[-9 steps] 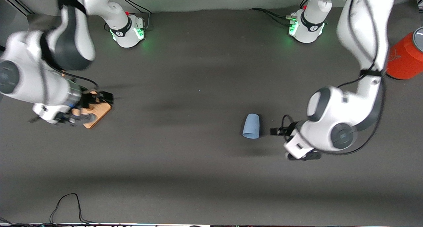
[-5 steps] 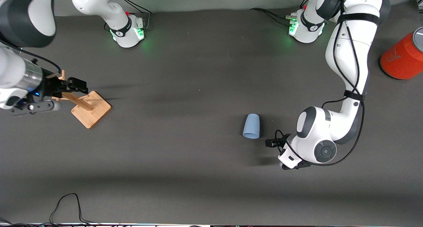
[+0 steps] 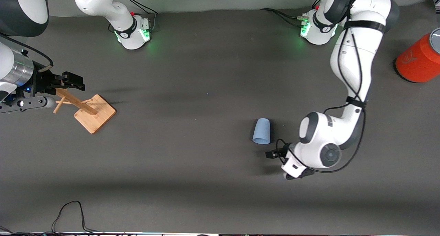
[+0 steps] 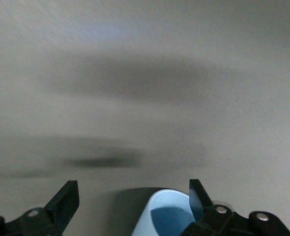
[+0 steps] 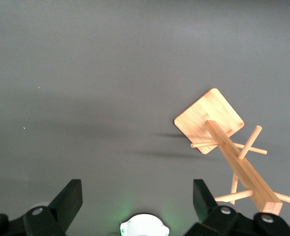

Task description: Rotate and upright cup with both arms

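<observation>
Cup (image 3: 261,131) lies sideways mid-desk; left gripper (image 3: 271,154) beside its mouth, jaws wide, empty — straddle squarely. Right gripper (image 3: 74,80), open, waits over rack (image 3: 90,111).

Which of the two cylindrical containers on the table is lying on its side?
The small pale-blue cup, lying beside the open left gripper. The larger orange-red cylinder stands near the left arm's base.
</observation>
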